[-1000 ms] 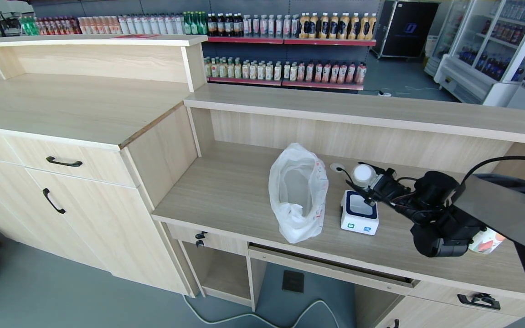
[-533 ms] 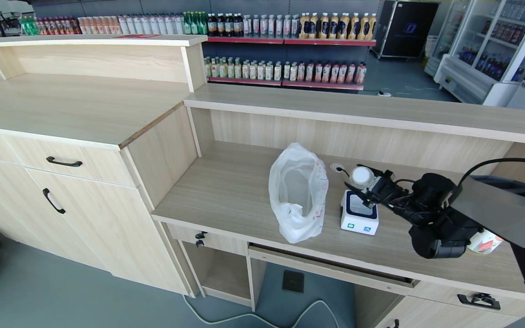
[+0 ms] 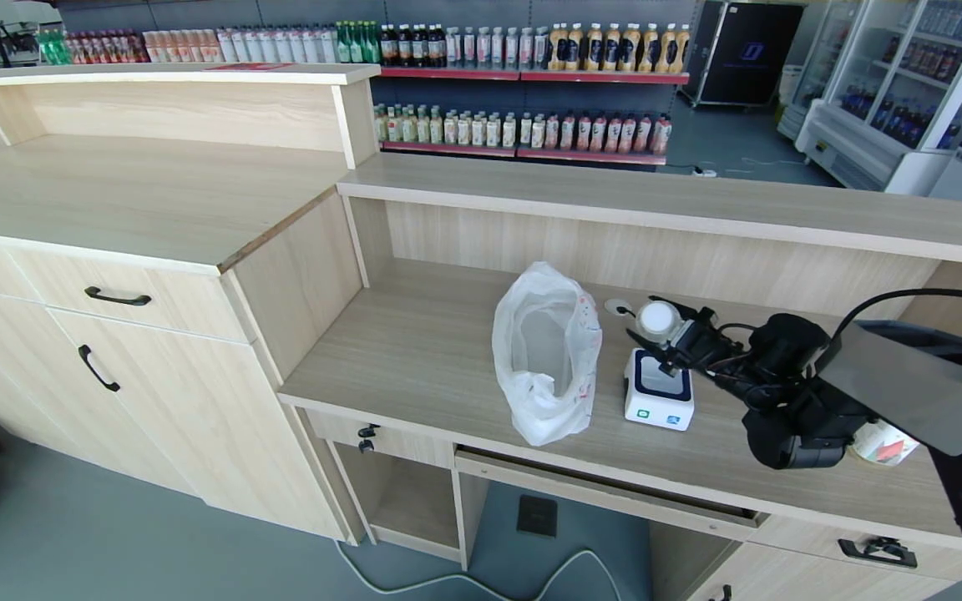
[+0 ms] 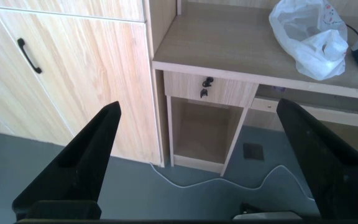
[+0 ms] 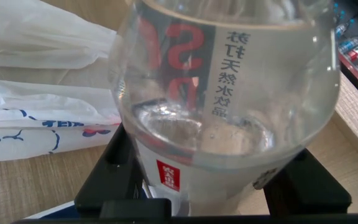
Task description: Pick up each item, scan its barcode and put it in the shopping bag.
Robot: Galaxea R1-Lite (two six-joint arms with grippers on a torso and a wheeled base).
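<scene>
My right gripper (image 3: 683, 344) is shut on a clear plastic bottle (image 3: 659, 320) with a white cap, held on its side just above the small white and blue scanner (image 3: 657, 407). The right wrist view looks along the bottle (image 5: 229, 93), with red and grey print on its label and the black fingers (image 5: 114, 177) either side. The white shopping bag (image 3: 546, 359) stands open on the counter left of the scanner, and its folds (image 5: 42, 93) lie beyond the bottle. My left gripper (image 4: 197, 162) hangs open and holds nothing, higher than the counter top, in front of the counter.
A printed paper cup (image 3: 884, 442) stands on the counter (image 3: 414, 351) at the far right, partly behind my right arm. A raised back ledge (image 3: 615, 196) runs behind the scanner. Left of the bag (image 4: 309, 34) the counter (image 4: 216, 43) is bare wood above a drawer (image 4: 207, 90).
My right gripper has carried the bottle a little to the left and toward the back, keeping it above the scanner. The bag and scanner have not moved.
</scene>
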